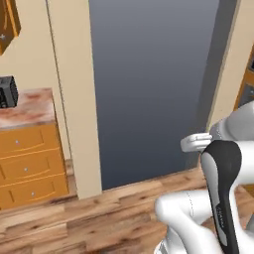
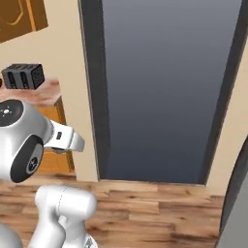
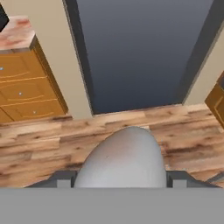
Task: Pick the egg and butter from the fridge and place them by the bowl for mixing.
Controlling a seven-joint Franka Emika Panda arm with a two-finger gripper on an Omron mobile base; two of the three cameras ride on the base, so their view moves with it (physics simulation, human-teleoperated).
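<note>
1 egg [image 3: 124, 157] between gripper [image 3: 118, 181] fingers, 1 toaster [image 2: 23, 76]

desk [image 1: 27, 106]: reddish stone top over orange drawers
on desk: black toaster [image 2: 23, 75]
floor [image 1: 99, 218]: wood planks

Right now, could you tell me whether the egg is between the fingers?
Yes, the egg sits large and pale between the fingers in the hand view.

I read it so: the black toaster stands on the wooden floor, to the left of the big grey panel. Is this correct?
Not quite. The black toaster stands on the pinkish counter above the orange drawers, not on the wooden floor. It is left of the grey panel, as you say. The right base view shows this.
</note>
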